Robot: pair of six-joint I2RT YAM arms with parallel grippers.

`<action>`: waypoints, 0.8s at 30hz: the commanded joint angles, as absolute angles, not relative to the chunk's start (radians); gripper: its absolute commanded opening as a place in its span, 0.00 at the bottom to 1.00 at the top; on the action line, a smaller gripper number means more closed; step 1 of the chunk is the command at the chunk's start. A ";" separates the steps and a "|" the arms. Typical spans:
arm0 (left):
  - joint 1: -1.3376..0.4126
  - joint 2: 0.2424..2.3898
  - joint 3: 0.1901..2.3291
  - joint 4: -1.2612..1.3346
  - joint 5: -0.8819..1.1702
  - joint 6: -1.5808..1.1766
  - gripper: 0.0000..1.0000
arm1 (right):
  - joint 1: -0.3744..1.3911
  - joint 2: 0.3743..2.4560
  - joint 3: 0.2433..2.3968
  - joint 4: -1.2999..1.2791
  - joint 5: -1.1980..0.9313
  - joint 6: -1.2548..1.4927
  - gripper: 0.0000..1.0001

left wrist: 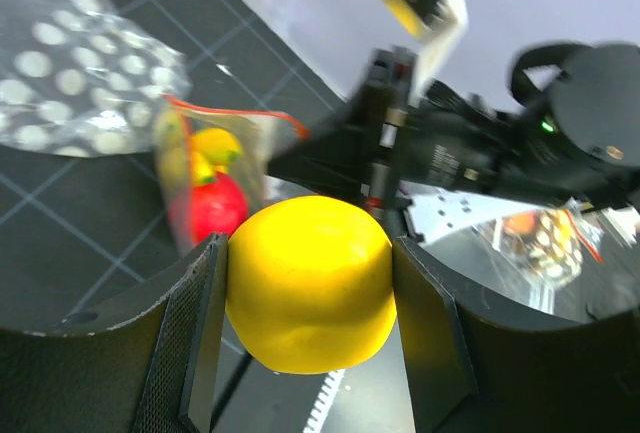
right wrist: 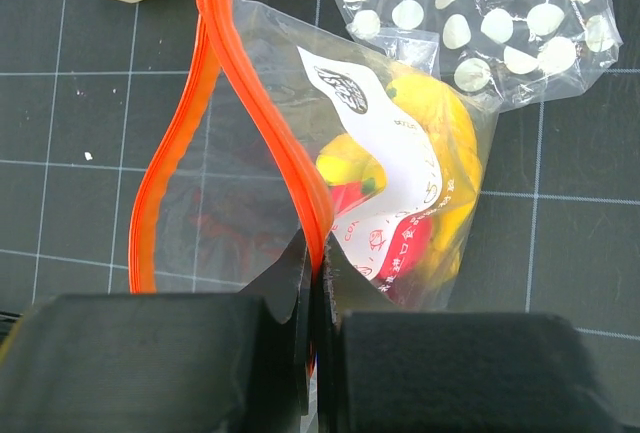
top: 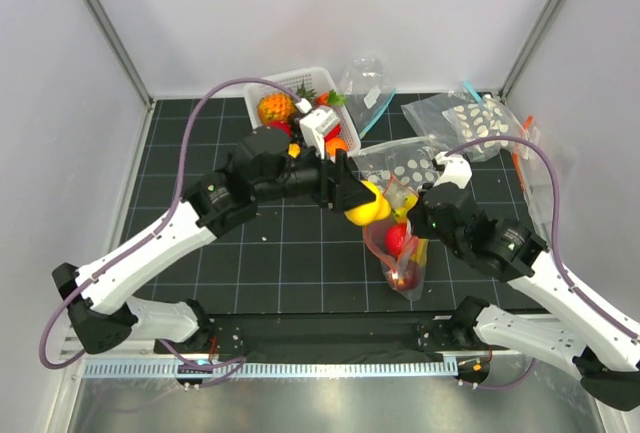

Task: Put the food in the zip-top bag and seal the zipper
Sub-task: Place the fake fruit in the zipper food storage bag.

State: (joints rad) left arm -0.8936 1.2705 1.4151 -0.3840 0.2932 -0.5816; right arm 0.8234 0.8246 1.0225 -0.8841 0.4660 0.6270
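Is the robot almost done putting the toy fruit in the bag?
About halfway, it seems. Done: a red fruit and yellow bananas sit inside the zip-top bag. In hand: the right gripper pinches the zipper, mouth open, while the left gripper holds a yellow fruit near it. Left: drop that in, perhaps the pineapple from the basket too, then seal the zipper.

Zip-top bag (right wrist: 250, 163), zipper (right wrist: 268, 133) open, holds banana (right wrist: 440, 123), red fruit (right wrist: 422, 243); yellow fruit (left wrist: 310, 283) held nearby.
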 commanded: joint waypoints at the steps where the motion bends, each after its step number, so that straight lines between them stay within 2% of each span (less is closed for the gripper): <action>1: -0.952 1.290 1.394 -0.313 0.278 -0.601 0.29 | 0.825 0.813 1.051 -0.847 0.462 0.629 0.01; 8: -1.015 1.397 1.410 -0.311 0.140 -0.565 0.24 | 0.825 0.799 1.063 -0.865 0.459 0.632 0.01; 20: -1.127 1.568 1.508 -0.422 0.045 -0.528 0.25 | 0.824 0.781 1.072 -0.896 0.483 0.629 0.01; 22: -1.161 1.580 1.509 -0.426 0.008 -0.529 0.28 | 0.825 0.778 1.068 -0.894 0.486 0.629 0.01; 24: -1.176 1.604 1.517 -0.437 -0.026 -0.529 0.46 | 0.824 0.773 1.063 -0.891 0.486 0.630 0.01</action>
